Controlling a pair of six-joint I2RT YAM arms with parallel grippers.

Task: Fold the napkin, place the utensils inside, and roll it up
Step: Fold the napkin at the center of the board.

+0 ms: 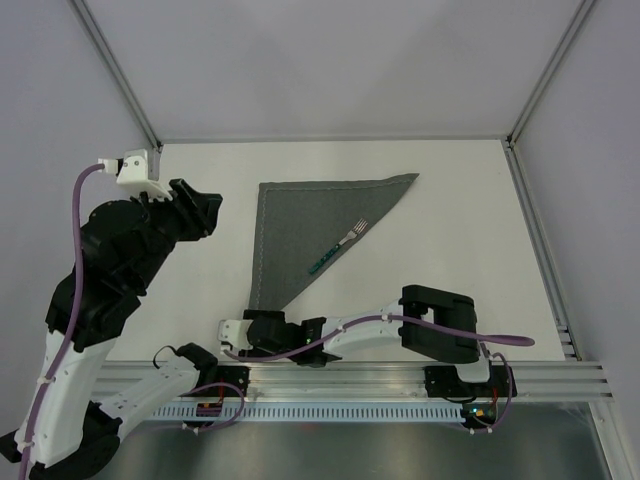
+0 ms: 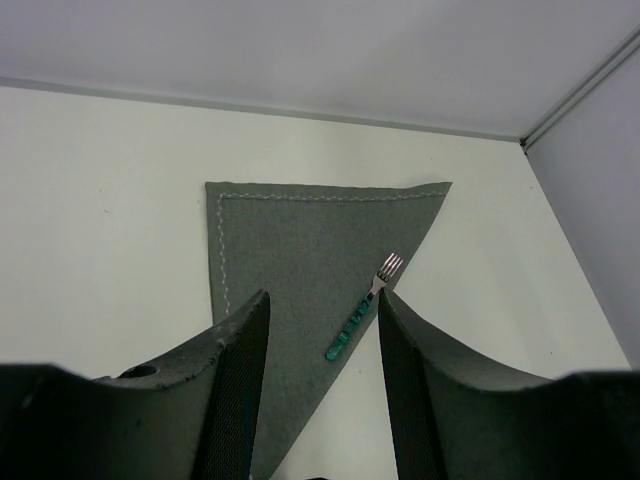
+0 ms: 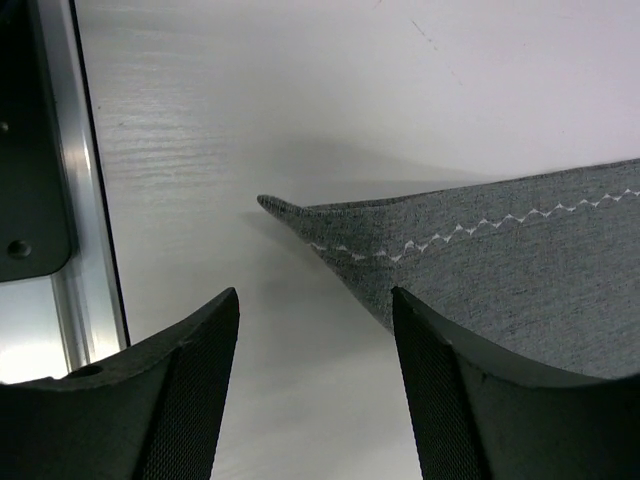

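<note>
White table enclosed by pale panels.
The matte white table [image 1: 200, 250] is bounded by grey-white walls [image 1: 330, 60], joined at the far corners by slanted aluminium posts [image 1: 115, 70]; an aluminium rail [image 1: 350, 378] is fixed along the near edge.

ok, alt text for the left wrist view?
A dark grey napkin folded into a triangle lies on a white table, a green-handled fork lying along its diagonal edge. The open left claw frames the bottom of the view.

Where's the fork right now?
In the top view, the fork lies on the folded napkin, along its right diagonal edge, tines pointing toward the napkin's far right corner.
</note>
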